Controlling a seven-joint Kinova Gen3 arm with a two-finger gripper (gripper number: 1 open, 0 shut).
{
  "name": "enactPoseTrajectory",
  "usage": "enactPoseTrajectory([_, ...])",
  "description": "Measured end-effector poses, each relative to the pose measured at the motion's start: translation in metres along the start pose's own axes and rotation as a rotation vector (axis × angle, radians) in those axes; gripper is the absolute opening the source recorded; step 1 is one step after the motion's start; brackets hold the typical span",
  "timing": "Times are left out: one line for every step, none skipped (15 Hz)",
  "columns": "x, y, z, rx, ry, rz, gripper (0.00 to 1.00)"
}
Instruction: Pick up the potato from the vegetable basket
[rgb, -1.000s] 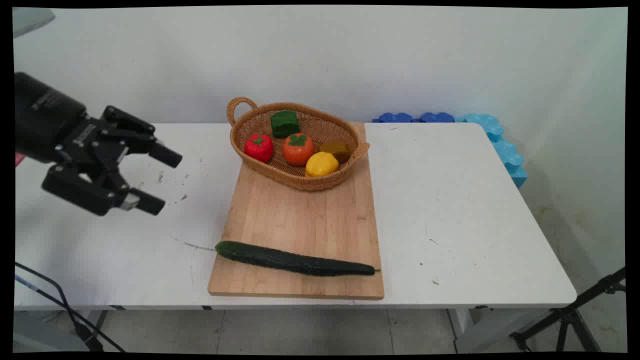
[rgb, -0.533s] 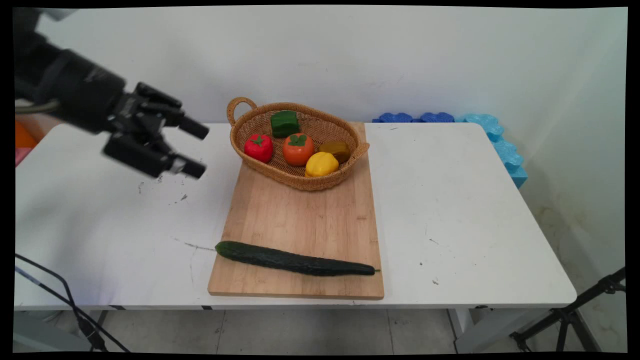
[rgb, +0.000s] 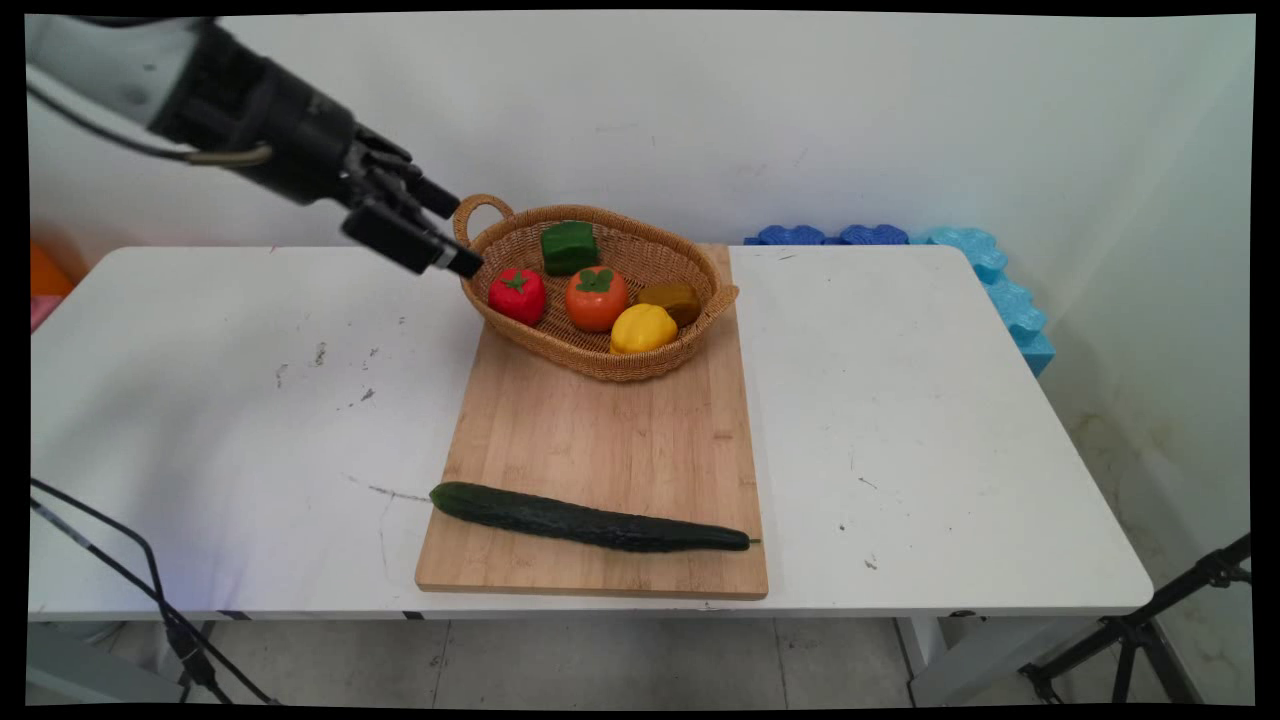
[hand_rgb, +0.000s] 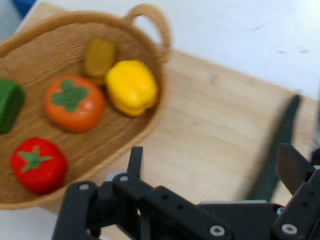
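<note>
My gripper (rgb: 458, 237) hangs open above the table, just left of a wicker basket (rgb: 600, 362), close to its left handle, with nothing between its fingers. The basket stands on the far end of a wooden cutting board (rgb: 600, 440). It holds a red tomato (rgb: 517, 295), an orange fruit (rgb: 596, 298), a yellow pepper (rgb: 643, 328), a green pepper (rgb: 569, 247) and an olive-brown piece (rgb: 672, 298). A long dark cucumber (rgb: 590, 522) lies across the board's near end. The hand view shows the open gripper (hand_rgb: 214, 165) over the board (hand_rgb: 215, 130), the basket (hand_rgb: 125, 145) at upper left and the cucumber (hand_rgb: 277, 150) at right.
Blue foam pieces (rgb: 985, 270) line the table's far right corner against the wall. A black tripod leg (rgb: 1150, 625) stands on the floor at lower right. Black cables (rgb: 120, 590) hang at lower left. An orange thing (rgb: 45, 272) shows past the table's left edge.
The gripper has sunk slightly and travelled right and toward the wall, from over the table's left side to beside the basket's left handle. It stays open. Nothing on the table has moved.
</note>
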Motion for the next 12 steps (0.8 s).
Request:
enactPoseTrajectory([0.004,-0.007,0.007,0.025,-0.015,-0.013,1.0])
enactPoseTrajectory([0.008,-0.015,0.015,0.052,-0.03,-0.028,1.0])
enactPoseTrajectory([0.013,-0.023,0.024,0.078,-0.045,-0.044,1.0])
enactPoseTrajectory([0.017,-0.03,0.032,0.099,-0.057,-0.057,1.0])
enactPoseTrajectory([0.019,-0.035,0.037,0.112,-0.063,-0.066,1.0])
enactPoseTrajectory([0.024,-0.041,0.046,0.131,-0.071,-0.078,1.0])
enactPoseTrajectory([0.03,-0.048,0.056,0.15,-0.08,-0.091,1.0])
enactPoseTrajectory([0.036,-0.054,0.067,0.165,-0.089,-0.102,1.0])
enactPoseTrajectory([0.04,-0.059,0.077,0.176,-0.095,-0.112,1.0])
enactPoseTrajectory([0.045,-0.066,0.088,0.189,-0.103,-0.12,1.0])
enactPoseTrajectory([0.05,-0.072,0.1,0.2,-0.111,-0.125,1.0])
enactPoseTrajectory([0.054,-0.078,0.108,0.21,-0.12,-0.126,1.0])
